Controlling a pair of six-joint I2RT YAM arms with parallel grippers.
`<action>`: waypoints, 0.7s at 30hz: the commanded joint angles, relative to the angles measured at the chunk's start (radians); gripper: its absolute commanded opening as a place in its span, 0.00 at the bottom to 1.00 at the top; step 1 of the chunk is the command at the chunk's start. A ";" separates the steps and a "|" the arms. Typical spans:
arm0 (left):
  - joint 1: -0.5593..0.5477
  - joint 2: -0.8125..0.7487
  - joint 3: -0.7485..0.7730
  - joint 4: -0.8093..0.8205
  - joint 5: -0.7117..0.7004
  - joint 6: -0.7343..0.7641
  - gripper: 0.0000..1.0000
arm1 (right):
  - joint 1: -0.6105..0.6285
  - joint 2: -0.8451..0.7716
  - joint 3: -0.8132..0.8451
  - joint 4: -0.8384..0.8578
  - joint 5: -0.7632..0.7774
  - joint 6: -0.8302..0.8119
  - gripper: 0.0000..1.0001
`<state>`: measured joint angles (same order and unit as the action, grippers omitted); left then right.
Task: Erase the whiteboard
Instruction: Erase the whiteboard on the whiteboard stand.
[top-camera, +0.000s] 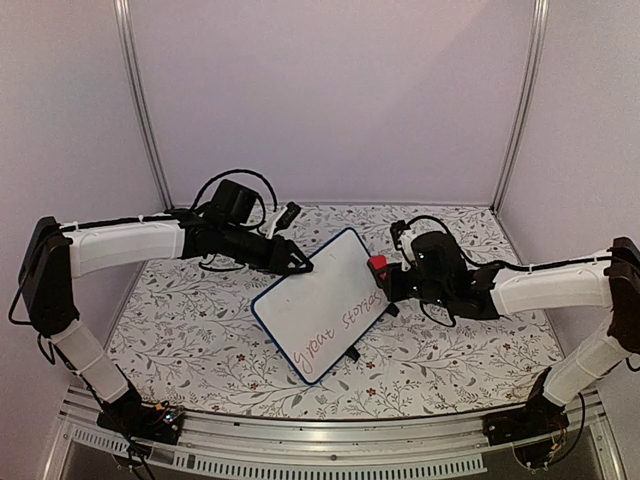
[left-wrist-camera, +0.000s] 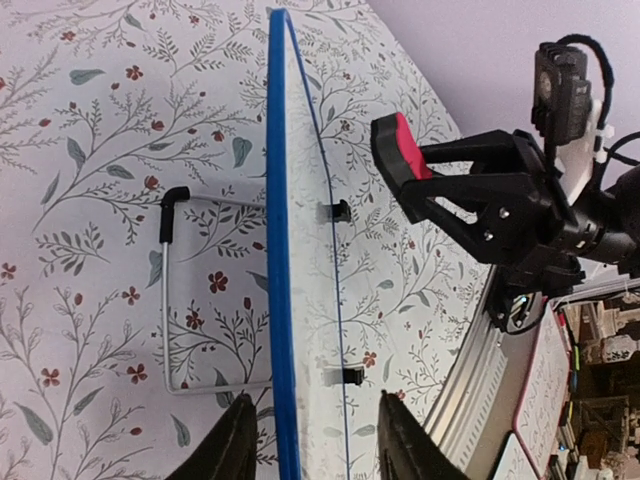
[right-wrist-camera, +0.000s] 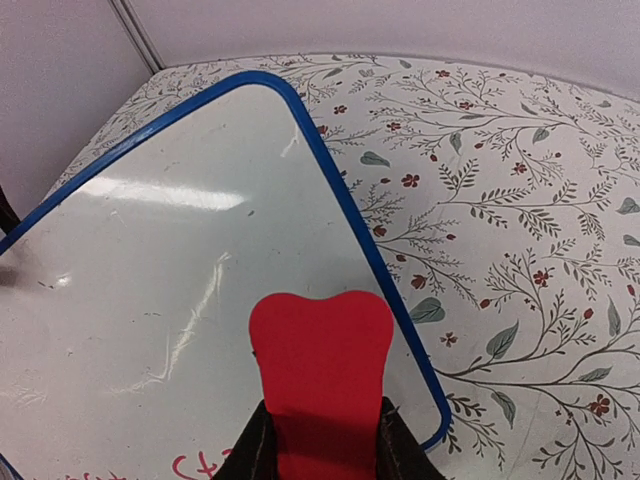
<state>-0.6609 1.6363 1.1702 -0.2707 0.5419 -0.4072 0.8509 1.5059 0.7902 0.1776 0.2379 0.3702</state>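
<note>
The whiteboard (top-camera: 318, 312) stands tilted on the flowered table, blue-rimmed, with red handwriting (top-camera: 335, 335) along its lower right side. My left gripper (top-camera: 300, 263) is at the board's upper left edge. In the left wrist view its jaws (left-wrist-camera: 315, 445) stand open on either side of the blue rim (left-wrist-camera: 279, 250) without touching it. My right gripper (top-camera: 392, 278) is shut on a red eraser (top-camera: 378, 264) at the board's upper right edge. In the right wrist view the eraser (right-wrist-camera: 320, 360) is over the white surface (right-wrist-camera: 140, 300), just above a bit of red writing (right-wrist-camera: 195, 466).
A wire stand (left-wrist-camera: 165, 300) props the board from behind. Two black clip feet (top-camera: 352, 353) sit on its lower right edge. The flowered tablecloth (top-camera: 440, 350) covers the table. Walls close the back and sides, and a metal rail (top-camera: 330, 440) runs along the front.
</note>
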 joint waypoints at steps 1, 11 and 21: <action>-0.015 -0.018 0.006 0.009 -0.007 0.016 0.47 | 0.007 -0.042 -0.022 -0.009 0.029 0.003 0.23; -0.015 -0.053 -0.010 0.034 -0.026 0.015 0.65 | 0.010 -0.095 -0.043 -0.038 0.021 0.019 0.23; -0.014 -0.114 0.039 -0.059 -0.131 0.006 0.99 | 0.033 -0.147 -0.079 -0.061 0.027 0.015 0.23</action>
<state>-0.6632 1.5764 1.1694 -0.2756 0.4747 -0.3878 0.8635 1.3918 0.7204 0.1345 0.2520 0.3828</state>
